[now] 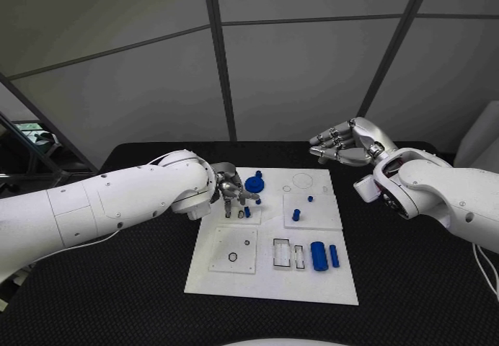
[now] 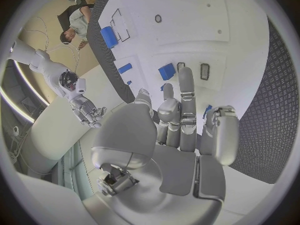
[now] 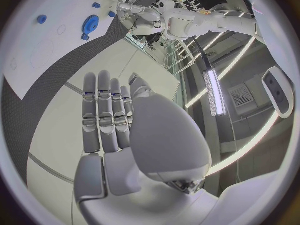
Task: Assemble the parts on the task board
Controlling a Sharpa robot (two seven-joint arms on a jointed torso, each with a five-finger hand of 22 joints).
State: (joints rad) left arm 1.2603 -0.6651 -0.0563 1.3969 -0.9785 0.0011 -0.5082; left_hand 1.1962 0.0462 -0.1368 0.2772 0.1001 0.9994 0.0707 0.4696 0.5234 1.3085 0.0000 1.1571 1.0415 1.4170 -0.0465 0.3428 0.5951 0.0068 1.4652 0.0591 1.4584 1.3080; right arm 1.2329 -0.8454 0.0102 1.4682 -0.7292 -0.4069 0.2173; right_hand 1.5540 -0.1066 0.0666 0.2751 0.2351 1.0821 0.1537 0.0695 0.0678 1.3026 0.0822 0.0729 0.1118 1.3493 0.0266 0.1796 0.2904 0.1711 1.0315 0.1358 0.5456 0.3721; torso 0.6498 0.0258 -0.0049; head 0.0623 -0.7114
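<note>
On the black table lies the flat white task board (image 1: 272,268), carrying small blue plastic parts: a blue gear (image 1: 254,184) near its far left corner, a peg (image 1: 296,214) mid-board, and two blue cylinders (image 1: 319,256) toward its near right. Over the board's far left, the silver left hand (image 1: 230,192) points fingers down beside the gear, spread and holding nothing. Beyond the board's far right corner, the silver right hand (image 1: 346,142) hovers raised, fingers apart, empty.

We worked in a robotics lab: grey partition panels (image 1: 291,72) stood behind the black table (image 1: 104,303) from 10 to 2 o'clock, another white humanoid robot (image 3: 181,22) stood nearby, and long strip lights (image 3: 215,92) ran overhead.
</note>
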